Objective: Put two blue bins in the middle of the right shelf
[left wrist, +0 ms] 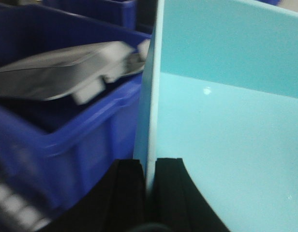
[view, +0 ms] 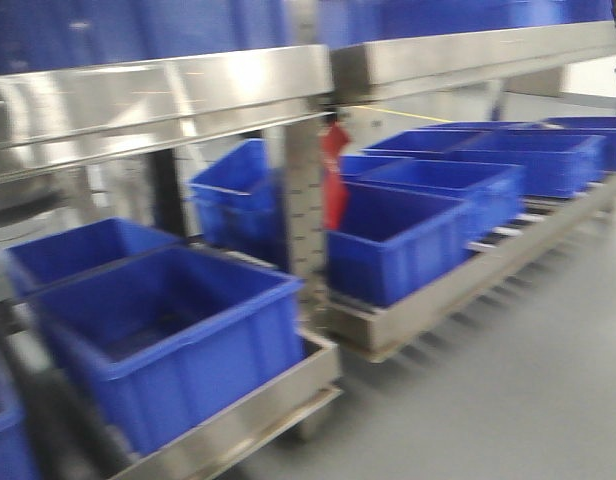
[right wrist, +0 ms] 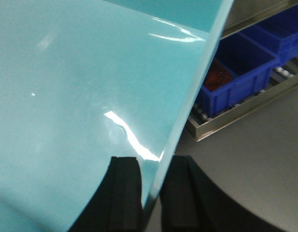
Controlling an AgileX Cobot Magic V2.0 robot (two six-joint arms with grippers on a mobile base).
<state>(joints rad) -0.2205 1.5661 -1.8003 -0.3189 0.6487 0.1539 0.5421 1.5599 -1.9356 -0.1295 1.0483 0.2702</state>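
A light blue bin (left wrist: 226,121) fills the left wrist view. My left gripper (left wrist: 150,162) is shut on its thin side wall, one black finger (left wrist: 127,186) outside and one inside. The same light blue bin (right wrist: 67,96) fills the right wrist view, where my right gripper (right wrist: 156,162) is shut on the opposite wall edge. Neither gripper nor the held bin shows in the front view. There, dark blue bins (view: 168,330) sit on the left shelf's low level, and a row of dark blue bins (view: 398,240) sits on the right shelf.
A steel shelf rail (view: 168,95) crosses the front view above the bins. A red tag (view: 334,185) hangs on the post between the shelves. Grey floor (view: 528,370) lies at the right. A dark blue bin (left wrist: 57,140) holding a grey flat pouch (left wrist: 57,72) is beside my left gripper. Another dark blue bin (right wrist: 231,72) holds something red.
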